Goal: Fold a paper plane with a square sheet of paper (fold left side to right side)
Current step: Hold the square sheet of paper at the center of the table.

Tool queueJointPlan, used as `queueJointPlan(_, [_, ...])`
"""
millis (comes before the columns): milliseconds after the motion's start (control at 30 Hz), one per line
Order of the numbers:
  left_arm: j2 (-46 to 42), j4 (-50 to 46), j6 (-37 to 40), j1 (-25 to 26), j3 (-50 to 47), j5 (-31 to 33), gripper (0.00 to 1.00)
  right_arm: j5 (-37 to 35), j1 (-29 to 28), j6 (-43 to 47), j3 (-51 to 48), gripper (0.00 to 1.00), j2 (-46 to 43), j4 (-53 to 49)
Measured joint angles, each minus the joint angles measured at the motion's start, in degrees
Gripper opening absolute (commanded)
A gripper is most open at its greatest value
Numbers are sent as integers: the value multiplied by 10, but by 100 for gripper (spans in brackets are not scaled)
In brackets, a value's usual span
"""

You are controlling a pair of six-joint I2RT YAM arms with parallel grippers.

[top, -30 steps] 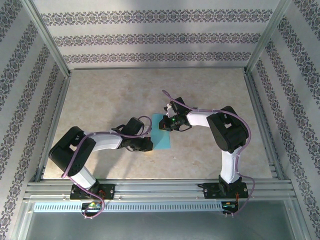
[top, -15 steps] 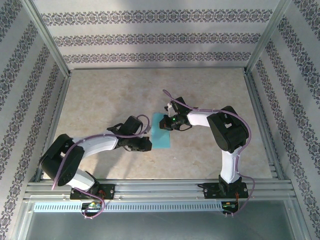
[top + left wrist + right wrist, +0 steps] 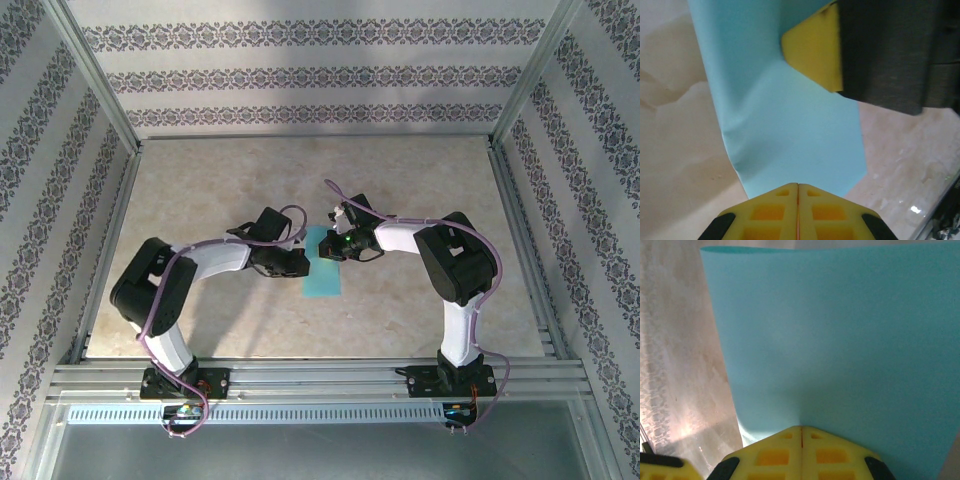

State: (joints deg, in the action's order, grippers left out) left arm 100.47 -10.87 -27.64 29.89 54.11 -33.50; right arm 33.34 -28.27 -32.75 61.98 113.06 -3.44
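Observation:
The cyan-blue paper (image 3: 323, 277) lies on the table as a narrow upright rectangle, folded over, with a soft bulge along its left side (image 3: 790, 130). My left gripper (image 3: 298, 263) is shut, its joined yellow tips (image 3: 798, 187) moving just above the table at the paper's left edge. My right gripper (image 3: 326, 247) is shut too, its tips (image 3: 801, 429) pressed onto the paper near its middle. In the left wrist view, one of the right gripper's yellow fingers (image 3: 812, 50) shows bearing down on the sheet. Nothing is lifted off the table.
The beige marbled tabletop (image 3: 420, 190) spreads around the paper. Patterned walls with metal frame rails (image 3: 110, 250) close in three sides. The two arms' bases sit on the near rail (image 3: 320, 378).
My left gripper has moved away from the near edge along the paper's left side, towards the right gripper. The right gripper and the paper have stayed put.

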Motion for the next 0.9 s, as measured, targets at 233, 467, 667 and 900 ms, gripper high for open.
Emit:
queueJointPlan(233, [50, 1, 5, 1, 28, -21, 9, 2, 0, 0, -2, 0, 0, 3])
queueJointPlan(467, [59, 11, 1, 2, 21, -21, 6, 2, 0, 0, -2, 0, 0, 3])
queueJointPlan(667, [50, 42, -15, 5, 0, -15, 5, 3, 0, -6, 4, 23, -2, -5])
queueJointPlan(900, [39, 73, -45, 10, -21, -5, 4, -7, 15, -13, -3, 24, -62, -24])
